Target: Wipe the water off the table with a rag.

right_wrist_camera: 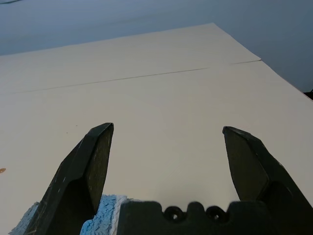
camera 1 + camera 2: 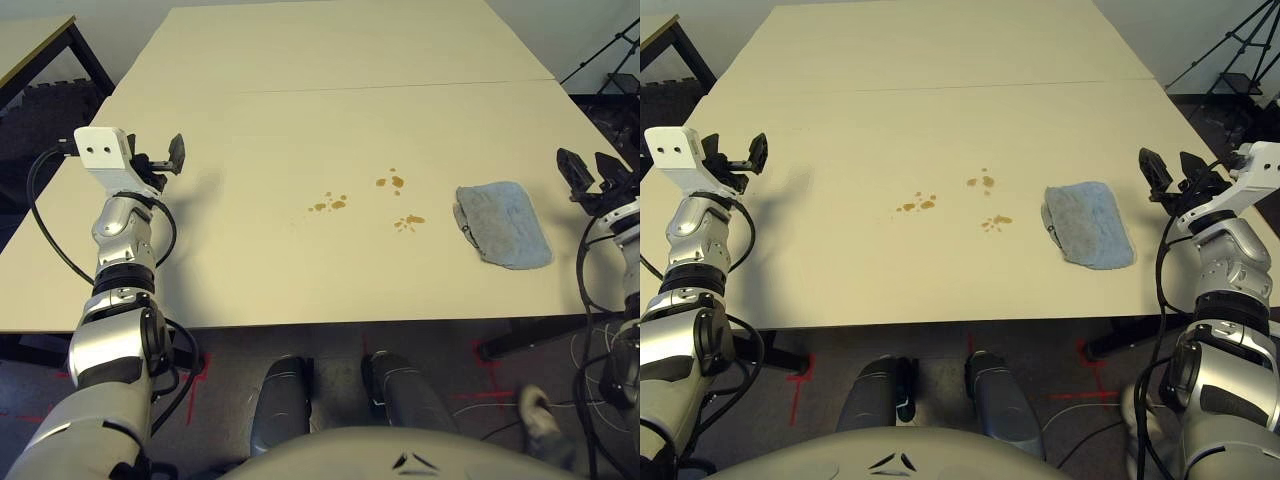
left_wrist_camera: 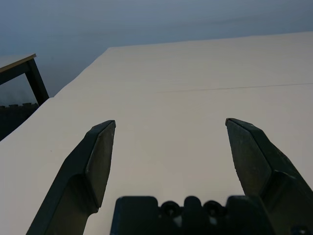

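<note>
Head stereo pair looks down over the table [image 2: 300, 200]; each wrist camera skims it low between fingers.

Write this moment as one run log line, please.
rag: flat on table, untouched | water: three spots | left tool: open | right tool: open

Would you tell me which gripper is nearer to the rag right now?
Right. The right gripper hovers open just beside the rag, while the left gripper, also open, is far across the table.

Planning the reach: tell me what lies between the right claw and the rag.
Bare table: in the right eye view nothing lies between the open right claw and the rag.
</note>
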You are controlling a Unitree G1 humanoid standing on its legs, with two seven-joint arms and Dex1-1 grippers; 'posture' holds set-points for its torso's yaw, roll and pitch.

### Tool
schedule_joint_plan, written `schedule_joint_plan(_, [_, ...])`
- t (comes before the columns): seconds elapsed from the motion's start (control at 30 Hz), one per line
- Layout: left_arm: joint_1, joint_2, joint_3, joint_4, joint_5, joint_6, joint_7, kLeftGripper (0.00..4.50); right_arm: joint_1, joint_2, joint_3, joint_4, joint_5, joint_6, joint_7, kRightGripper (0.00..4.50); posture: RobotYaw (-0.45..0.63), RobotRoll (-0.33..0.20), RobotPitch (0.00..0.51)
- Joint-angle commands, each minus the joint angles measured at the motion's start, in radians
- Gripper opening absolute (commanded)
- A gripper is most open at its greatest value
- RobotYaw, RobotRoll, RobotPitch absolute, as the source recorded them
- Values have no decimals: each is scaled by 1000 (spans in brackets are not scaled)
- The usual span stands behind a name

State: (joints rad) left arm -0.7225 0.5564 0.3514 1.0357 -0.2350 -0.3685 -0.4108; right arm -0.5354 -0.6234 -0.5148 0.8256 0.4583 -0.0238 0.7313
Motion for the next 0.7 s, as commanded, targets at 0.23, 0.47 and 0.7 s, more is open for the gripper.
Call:
schedule_joint_plan(0.23, [24, -8, -66, -104, -37, 100, -298, 4500, 7, -23, -1, 21, -4, 6, -3, 4459, -160, 0, 151])
schedule_joint_plan(0.47, [171, 38, -124, -424, -190, 431, -682, 4500, 9, 6, 17, 25, -12, 1, -4, 4459, -144, 0, 141])
schedule_joint_plan(0.7, [262, 109, -194, -606, -213, 595, -851, 4500, 15, 5, 17, 21, -10, 8, 0, 4459, -146, 0, 141])
